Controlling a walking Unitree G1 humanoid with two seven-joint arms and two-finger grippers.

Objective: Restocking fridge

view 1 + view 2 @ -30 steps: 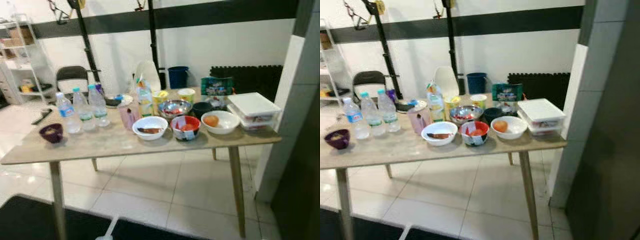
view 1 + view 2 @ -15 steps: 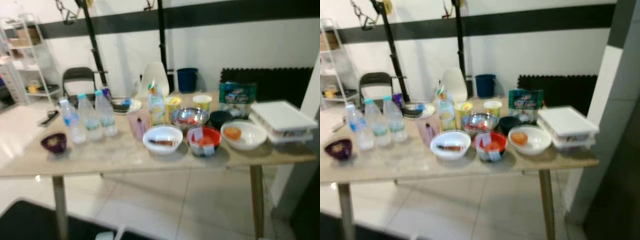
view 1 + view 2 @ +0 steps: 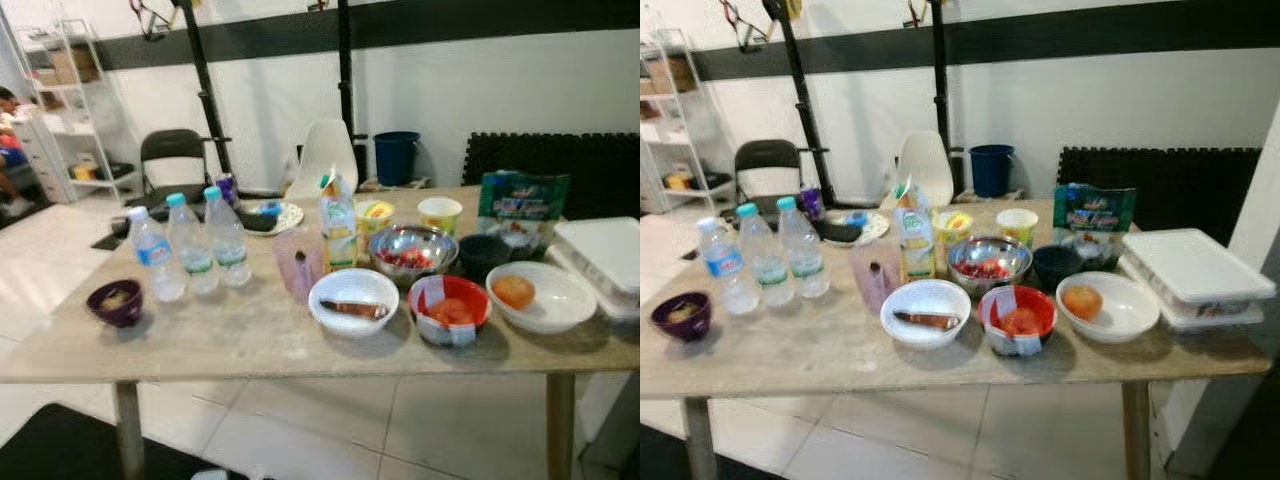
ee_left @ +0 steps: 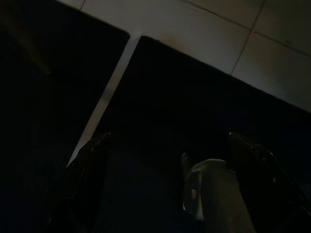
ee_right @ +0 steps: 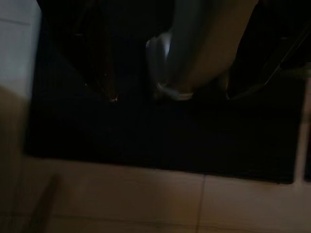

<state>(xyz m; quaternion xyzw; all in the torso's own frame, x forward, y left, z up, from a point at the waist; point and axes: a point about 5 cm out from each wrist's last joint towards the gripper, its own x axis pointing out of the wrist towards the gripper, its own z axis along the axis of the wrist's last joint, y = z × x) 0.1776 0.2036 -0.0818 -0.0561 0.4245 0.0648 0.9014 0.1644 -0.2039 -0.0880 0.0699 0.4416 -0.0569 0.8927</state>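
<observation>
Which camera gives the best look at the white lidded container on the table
The right eye view: the white lidded container sits whole on the table's right end. The left eye view cuts it off at the picture's right edge. Both wrist views look down at dark mat and floor tiles.

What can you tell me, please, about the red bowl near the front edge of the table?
The red bowl is round and red inside, darker outside, and stands upright on the wooden table near its front edge. It holds something red-orange, and a pale paper or label hangs over its near rim. It stands between the white bowl with a brown item and the white bowl with an orange fruit, in front of the steel bowl. Whether it touches them is unclear.
</observation>
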